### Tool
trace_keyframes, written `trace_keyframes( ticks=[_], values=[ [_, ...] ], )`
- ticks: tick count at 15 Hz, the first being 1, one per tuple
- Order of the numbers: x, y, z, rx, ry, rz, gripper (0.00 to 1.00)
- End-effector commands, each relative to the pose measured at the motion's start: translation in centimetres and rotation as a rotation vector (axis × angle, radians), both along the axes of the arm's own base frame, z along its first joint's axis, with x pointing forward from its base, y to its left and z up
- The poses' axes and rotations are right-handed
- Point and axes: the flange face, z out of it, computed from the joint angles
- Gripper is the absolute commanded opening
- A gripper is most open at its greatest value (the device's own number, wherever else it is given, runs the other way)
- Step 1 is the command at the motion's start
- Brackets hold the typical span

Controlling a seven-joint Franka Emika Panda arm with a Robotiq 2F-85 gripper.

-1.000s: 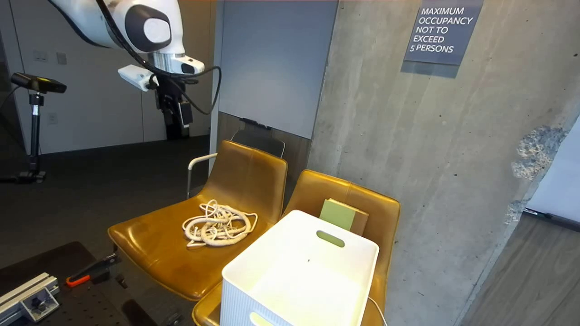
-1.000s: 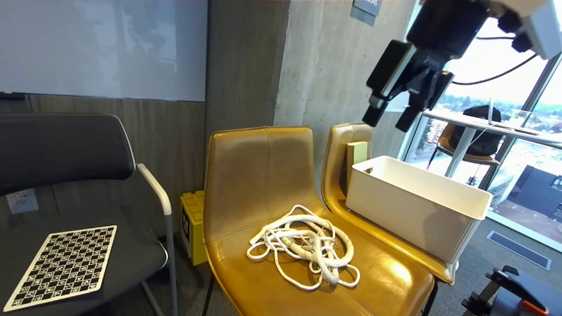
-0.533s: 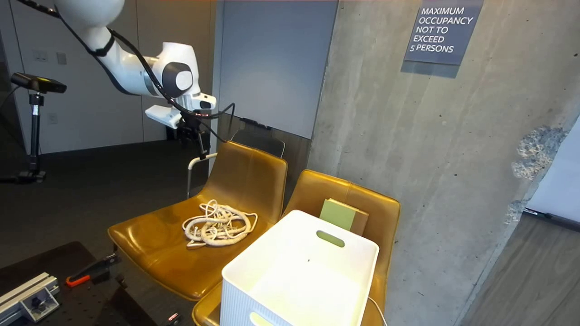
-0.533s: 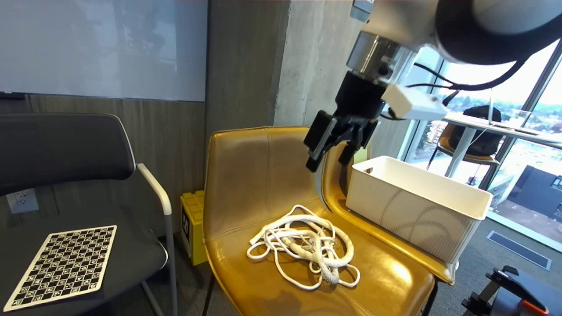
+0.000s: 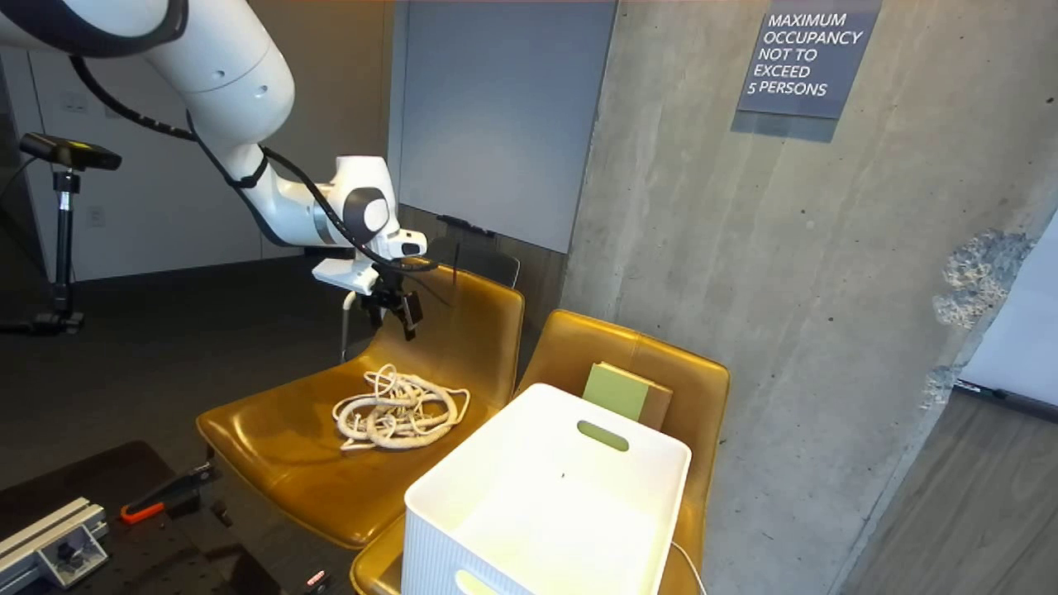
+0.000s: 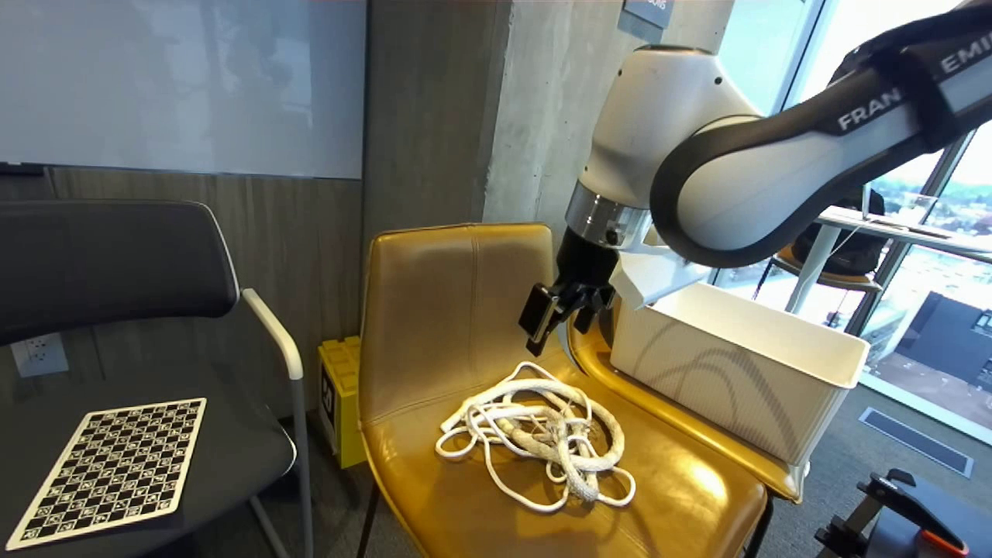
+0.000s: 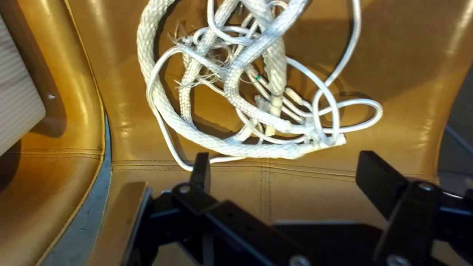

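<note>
Brown chair seat (image 6: 666,465), tangled white rope (image 6: 566,453) on it, below the claw (image 7: 284,170), jaws apart

Parted claw (image 6: 559,339), rope (image 6: 568,459) seemingly below; chair (image 6: 457,325)

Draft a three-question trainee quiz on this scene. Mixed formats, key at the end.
1. True or false: the gripper is open and clear of the white braided rope.

2. Fill in: the white braided rope lies on a tan leather-look chair; on the matching chair beside it stands a ____.

3. Multiple choice: how many persons does the occupancy sign permit at most?
A. 3
B. 5
C. 8

Key:
1. True
2. ribbed white bin
3. B
</note>
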Motion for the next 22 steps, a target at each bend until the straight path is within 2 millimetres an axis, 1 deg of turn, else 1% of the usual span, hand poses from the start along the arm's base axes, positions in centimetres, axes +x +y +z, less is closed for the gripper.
trace_keyframes(
  ticks=[1,6,9,15,21,22],
  values=[
    [1.0,-0.3,-3.7,-0.037,-0.003,0.02,1.0],
    [0.1,0.6,-9.1,-0.059,0.052,0.021,1.0],
    [0.2,0.7,-11.5,-0.076,0.069,0.019,1.0],
    [1.2,0.5,-14.3,-0.103,0.067,0.007,1.0],
    [0.7,0.0,-17.8,-0.142,0.097,-0.007,1.0],
    [0.4,-0.1,-18.2,-0.148,0.102,-0.008,0.95]
  ],
)
